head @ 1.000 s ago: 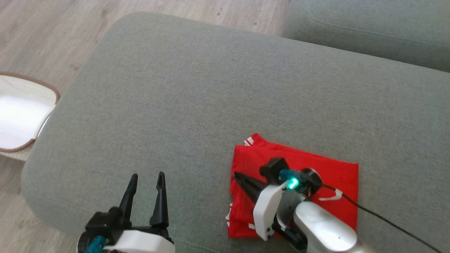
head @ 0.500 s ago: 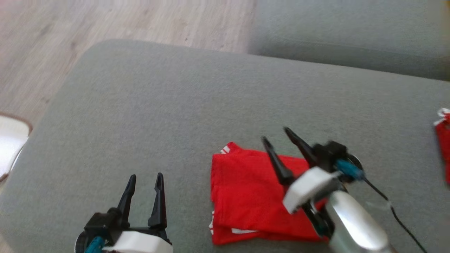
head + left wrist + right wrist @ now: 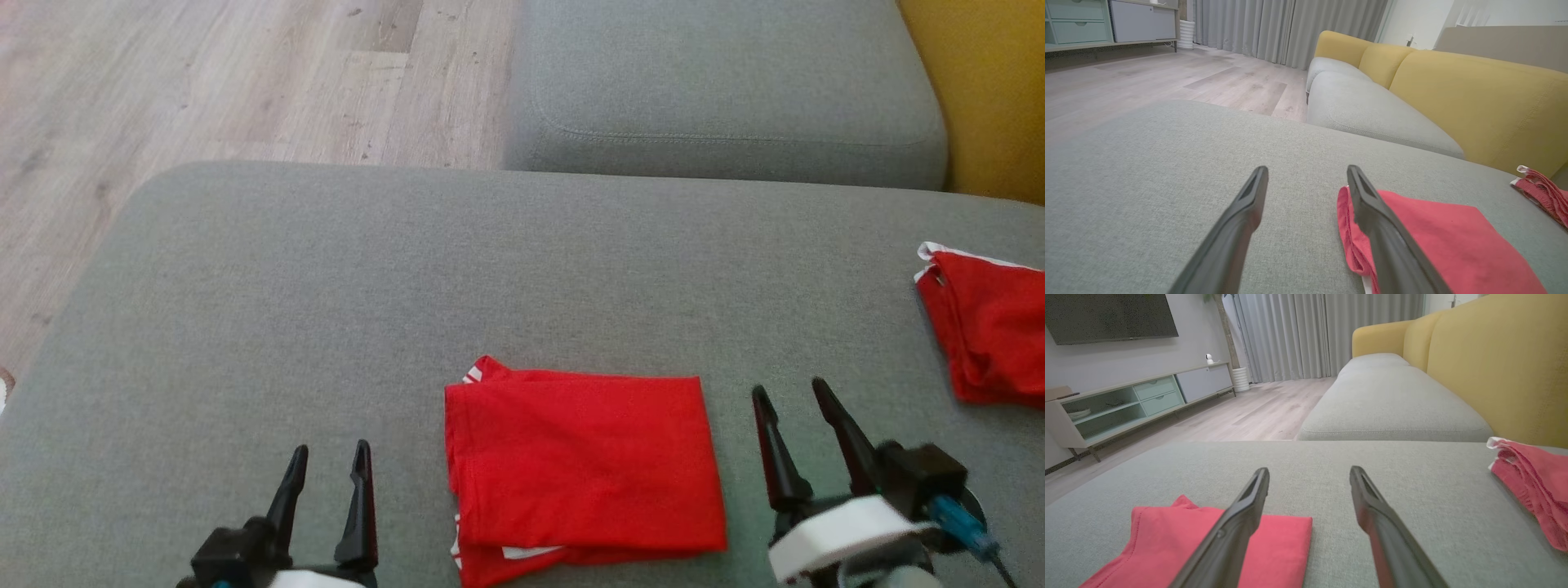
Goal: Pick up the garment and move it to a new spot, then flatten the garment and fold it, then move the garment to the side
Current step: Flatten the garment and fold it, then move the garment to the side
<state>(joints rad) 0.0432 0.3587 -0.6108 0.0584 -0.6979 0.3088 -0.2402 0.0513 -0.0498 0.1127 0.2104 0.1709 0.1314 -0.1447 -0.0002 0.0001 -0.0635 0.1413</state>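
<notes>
**Red garment [image 3: 584, 465] folded on grey sofa cushion [image 3: 408, 286]**

Lower centre of head view, flat, between both grippers. Left gripper [image 3: 331, 447] at lower left: jaws apart, empty. Right gripper [image 3: 789, 388] at lower right: jaws apart, empty, near garment, not touching. Second red cloth [image 3: 988, 335] at right edge.

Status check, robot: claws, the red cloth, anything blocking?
Left gripper and right gripper open, empty. Folded red garment flat on grey cushion between them. Second red garment far right, apart, not in the way.
</notes>
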